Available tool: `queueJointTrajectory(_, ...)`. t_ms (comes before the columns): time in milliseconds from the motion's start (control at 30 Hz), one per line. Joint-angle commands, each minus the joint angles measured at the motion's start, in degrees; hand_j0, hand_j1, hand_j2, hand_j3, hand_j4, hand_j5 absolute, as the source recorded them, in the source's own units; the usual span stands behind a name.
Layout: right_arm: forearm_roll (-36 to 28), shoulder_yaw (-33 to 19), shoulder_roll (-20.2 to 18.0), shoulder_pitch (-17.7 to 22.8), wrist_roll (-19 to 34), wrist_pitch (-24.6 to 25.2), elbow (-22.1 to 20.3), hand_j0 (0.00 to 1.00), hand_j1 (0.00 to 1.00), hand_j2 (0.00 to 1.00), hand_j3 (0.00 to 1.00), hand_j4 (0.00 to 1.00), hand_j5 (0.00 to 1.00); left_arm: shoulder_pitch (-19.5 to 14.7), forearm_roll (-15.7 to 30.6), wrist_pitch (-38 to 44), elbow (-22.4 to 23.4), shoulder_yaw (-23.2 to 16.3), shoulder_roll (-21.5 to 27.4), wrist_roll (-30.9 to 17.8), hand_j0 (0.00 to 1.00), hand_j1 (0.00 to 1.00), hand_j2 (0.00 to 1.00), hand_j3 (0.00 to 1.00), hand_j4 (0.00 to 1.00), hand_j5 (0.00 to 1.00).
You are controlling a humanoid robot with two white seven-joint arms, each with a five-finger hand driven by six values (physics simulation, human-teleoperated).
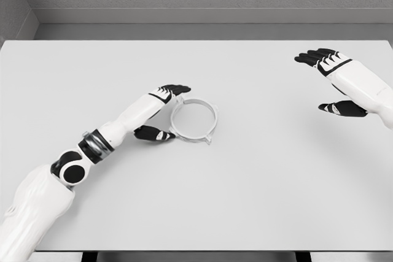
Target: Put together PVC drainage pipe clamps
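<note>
Left hand (161, 111) partly hides the clamp ring's (194, 121) left edge.

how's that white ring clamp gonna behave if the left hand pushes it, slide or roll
The ring clamp lies flat on the smooth table, so it would probably slide, not roll. Its thin open hoop looks light, and it may flex slightly. The left hand is beside it.

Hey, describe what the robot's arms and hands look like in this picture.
Both arms are glossy white, rounded shells. The left arm shows a black-and-silver ring joint and a black circular joint lower down. The left hand and right hand have black fingers with white markings. No cables show.
</note>
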Motion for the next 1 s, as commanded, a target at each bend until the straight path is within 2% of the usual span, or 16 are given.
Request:
queueJointTrajectory(0,-0.40,-0.01,-0.03,0.00,-0.03,0.17,-0.02,1.00,1.00,1.00,1.00,1.00,1.00,0.00,0.33,0.01,0.56,-0.11,-0.70,0.03,1.00,1.00,1.00,1.00,1.00,1.00)
queueJointTrajectory(400,-0.40,-0.01,-0.03,0.00,-0.03,0.17,-0.02,1.00,1.00,1.00,1.00,1.00,1.00,-0.44,0.77,0.01,0.74,0.16,-0.26,0.03,1.00,1.00,1.00,1.00,1.00,1.00)
queueJointTrajectory(533,-0.40,-0.01,-0.03,0.00,-0.03,0.17,-0.11,1.00,1.00,1.00,1.00,1.00,1.00,-0.53,1.39,0.01,0.04,1.03,4.22,0.03,1.00,1.00,1.00,1.00,1.00,1.00)
queueJointTrajectory(667,-0.40,-0.01,-0.03,0.00,-0.03,0.17,-0.11,1.00,1.00,1.00,1.00,1.00,1.00,-0.44,1.48,0.01,0.12,6.22,9.76,0.21,1.00,1.00,1.00,1.00,1.00,1.00)
queueJointTrajectory(967,-0.40,0.08,-0.03,-0.09,-0.03,0.17,-0.02,1.00,1.00,1.00,1.00,1.00,1.00,-0.26,1.13,0.01,-0.14,5.43,9.32,0.21,1.00,1.00,1.00,1.00,1.00,1.00)
